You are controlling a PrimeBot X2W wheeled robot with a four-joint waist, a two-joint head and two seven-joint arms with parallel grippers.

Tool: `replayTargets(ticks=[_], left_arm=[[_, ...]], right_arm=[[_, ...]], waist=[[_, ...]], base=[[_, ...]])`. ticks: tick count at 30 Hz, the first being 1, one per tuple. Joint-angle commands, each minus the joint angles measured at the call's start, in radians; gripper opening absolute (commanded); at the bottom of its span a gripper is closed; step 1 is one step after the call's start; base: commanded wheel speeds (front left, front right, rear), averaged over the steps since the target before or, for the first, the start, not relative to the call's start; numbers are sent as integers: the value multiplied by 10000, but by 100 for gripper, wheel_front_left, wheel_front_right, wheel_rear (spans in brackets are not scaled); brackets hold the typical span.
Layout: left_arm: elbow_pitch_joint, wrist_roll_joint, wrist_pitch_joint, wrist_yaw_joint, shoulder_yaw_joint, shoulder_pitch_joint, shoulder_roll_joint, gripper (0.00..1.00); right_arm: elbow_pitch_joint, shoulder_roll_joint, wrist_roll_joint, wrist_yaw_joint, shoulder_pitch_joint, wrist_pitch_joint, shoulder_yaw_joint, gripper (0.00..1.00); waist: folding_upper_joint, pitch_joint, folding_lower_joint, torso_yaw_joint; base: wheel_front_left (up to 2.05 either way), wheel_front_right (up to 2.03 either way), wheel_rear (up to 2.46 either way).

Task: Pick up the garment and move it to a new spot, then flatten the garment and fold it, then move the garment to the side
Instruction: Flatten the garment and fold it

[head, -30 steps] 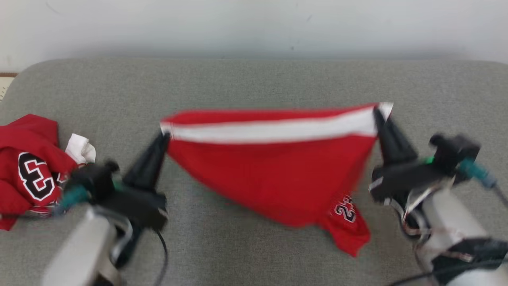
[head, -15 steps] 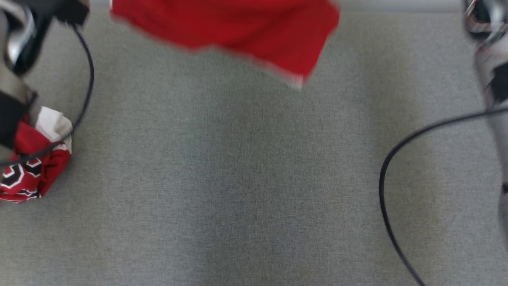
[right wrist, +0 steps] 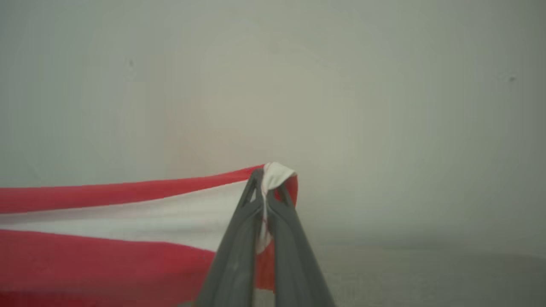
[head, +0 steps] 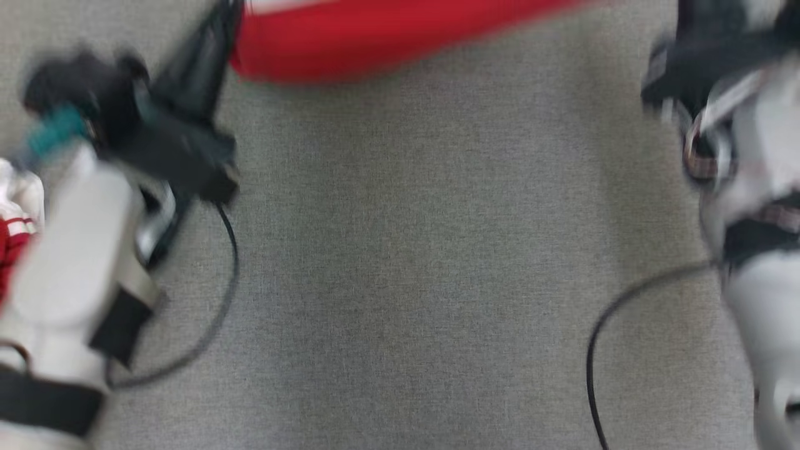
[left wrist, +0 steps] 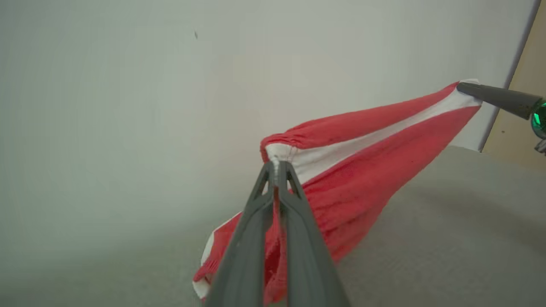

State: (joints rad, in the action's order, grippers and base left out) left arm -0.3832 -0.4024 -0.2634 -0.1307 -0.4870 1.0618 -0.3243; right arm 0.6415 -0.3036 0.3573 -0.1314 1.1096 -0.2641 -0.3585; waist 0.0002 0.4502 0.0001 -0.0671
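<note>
— Two grippers on one garment, is that the count?

— Yes. One red jersey-knit garment with a broad white stripe, pinched at opposite ends of its upper edge. The left gripper has its long dark fingers pressed together on a bunched white corner. The right gripper is clamped the same way on the far corner.

— Where does the cloth sit?

— It hangs stretched between the two grippers, above the grey woven surface and in front of a pale wall. The body sags below the taut edge. I cannot tell whether the lowest folds touch the surface.

— How will it handle?

— I'd judge it light, soft and limp. It drapes and creases wherever it isn't under tension, so it won't hold a shape by itself. It isn't fragile, though a thin pinch of knit could creep out if the arms pull apart too hard.

— What are the best places to hold it?

— The gathered red hem and the stripe's ends, where the fabric is doubled and gives the fingers more to bite on. Keeping the two holds level should let it lie flat.

— Anything else to count?

— Two dark cables, one trailing from the left arm and one from the right. There is also one patch of red and white cloth at the left edge of the head view. It's too blurred to identify.
</note>
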Motion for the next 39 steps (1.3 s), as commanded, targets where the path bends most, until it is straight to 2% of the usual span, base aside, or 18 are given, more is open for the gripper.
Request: replayTargets(ticks=[1,10,13,18,23,26,36,39], left_arm=[[92,-141,-17,11,311,-968,221,0],[262,-314,-18,16,1661,-4907,1274,0],[304,-258,-18,16,2188,-6001,1578,0],[265,-147,-18,14,2423,-7366,1894,0],[173,-147,-18,14,2647,-8486,2120,0],[103,-70,-18,16,2725,-9079,2191,0],[-36,-82,-18,20,2941,-10375,2357,0],[38,-168,-18,23,3024,-10531,2397,0]], right_arm=[[-167,-136,360,15,-1080,-2,34,0],[-876,-224,1277,15,-4967,-2,-274,0],[-1101,-144,1434,16,-5937,-4,-362,0],[-1347,-181,1549,16,-7172,-2,-710,0],[-1596,-423,1875,16,-8130,-2,-1279,0],[-1661,-797,2181,16,-8450,-2,-1606,0],[-2254,-1838,3019,16,-9710,-4,-2811,0],[-2577,-2107,3174,19,-9938,-7,-2618,0]], waist=[[-2,-232,-1,2],[-2,-1584,-1,-98],[-2,-2165,-1,-168],[-2,-3103,-1,-314],[-2,-3894,-1,-405],[-2,-4213,-1,-458],[-2,-4719,-1,-164],[-2,-4680,-1,-46]], base=[[0,0,0],[0,0,0],[0,0,0],[0,0,0],[0,0,0],[0,0,0],[0,0,0],[0,0,0]])
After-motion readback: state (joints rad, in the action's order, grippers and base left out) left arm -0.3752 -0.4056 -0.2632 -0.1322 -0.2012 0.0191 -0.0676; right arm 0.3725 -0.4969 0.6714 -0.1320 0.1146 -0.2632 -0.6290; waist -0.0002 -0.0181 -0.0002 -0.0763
